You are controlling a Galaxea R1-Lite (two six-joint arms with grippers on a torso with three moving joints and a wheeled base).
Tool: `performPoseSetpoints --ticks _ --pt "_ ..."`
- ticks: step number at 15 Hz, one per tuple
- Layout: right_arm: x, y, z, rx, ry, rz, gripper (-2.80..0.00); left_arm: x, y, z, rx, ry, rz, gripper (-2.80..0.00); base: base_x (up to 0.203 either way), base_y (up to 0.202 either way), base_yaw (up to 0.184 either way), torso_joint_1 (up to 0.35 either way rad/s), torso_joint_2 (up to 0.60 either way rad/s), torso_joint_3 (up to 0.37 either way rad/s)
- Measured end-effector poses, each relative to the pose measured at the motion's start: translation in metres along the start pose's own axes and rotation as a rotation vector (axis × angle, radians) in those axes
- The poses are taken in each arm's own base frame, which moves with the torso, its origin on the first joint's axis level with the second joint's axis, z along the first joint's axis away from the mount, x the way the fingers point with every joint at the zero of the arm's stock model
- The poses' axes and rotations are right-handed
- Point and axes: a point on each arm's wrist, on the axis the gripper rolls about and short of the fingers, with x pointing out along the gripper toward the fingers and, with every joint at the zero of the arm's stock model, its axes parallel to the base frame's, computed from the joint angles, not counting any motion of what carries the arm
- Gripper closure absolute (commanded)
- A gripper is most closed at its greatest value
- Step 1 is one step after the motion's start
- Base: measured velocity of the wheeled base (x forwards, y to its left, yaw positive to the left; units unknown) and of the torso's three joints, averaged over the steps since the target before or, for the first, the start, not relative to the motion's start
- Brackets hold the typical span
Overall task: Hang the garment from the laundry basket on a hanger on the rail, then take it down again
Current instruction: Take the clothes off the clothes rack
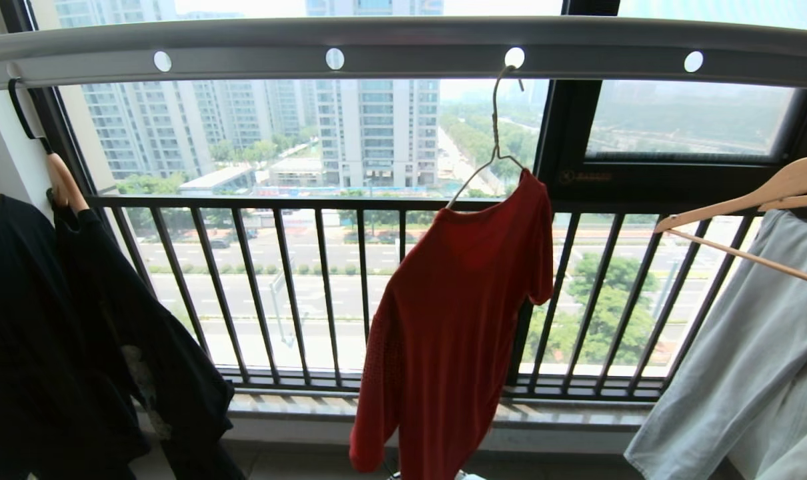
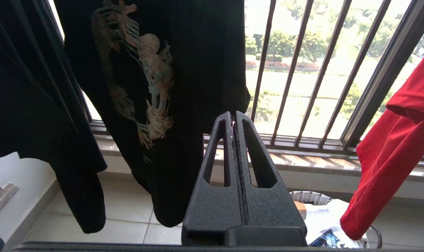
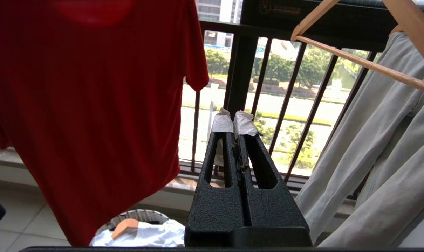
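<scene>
**Garment on rail, grippers empty**

We see the garment [image 1: 457, 313] tilted on the hanger [image 1: 493, 143], hooked in the rail [image 1: 403, 47]. At its 6 o'clock, the basket [image 3: 142, 215]. Left gripper [image 2: 233, 117] and right gripper [image 3: 233, 120] pressed together, holding nothing.

Strong daylight through the window [image 1: 377, 133] backlights everything; black T-shirt [image 2: 170, 70] nearly silhouetted, outdoors overexposed in wrist views, rail [image 1: 403, 47] bowed by lens.
</scene>
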Motion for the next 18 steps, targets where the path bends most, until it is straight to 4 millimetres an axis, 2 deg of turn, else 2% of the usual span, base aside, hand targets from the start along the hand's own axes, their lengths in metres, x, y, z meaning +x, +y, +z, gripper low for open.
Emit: performPoseSetpoints --ticks 4,6,15,18 --pt "0.015 -0.003 0.038 0.000 0.007 0.003 0.00 0.000 0.000 0.000 0.000 -0.001 0.000 0.00 0.000 0.000 0.000 0.000 0.00 0.000" --pt "0.022 -0.004 0.051 0.001 0.013 0.003 0.00 0.000 0.000 0.000 0.000 0.000 0.000 0.00 0.000 0.000 0.000 0.000 0.00 0.000" --pt "0.059 -0.007 0.081 0.014 0.105 0.091 0.00 0.000 0.000 0.000 -0.001 0.001 0.000 0.00 0.000 0.000 0.000 0.000 0.00 0.000" --pt "0.074 -0.007 0.099 0.018 0.109 0.162 0.00 0.000 0.000 0.000 0.000 0.000 0.000 0.00 0.000 0.000 0.000 0.000 0.00 0.000"
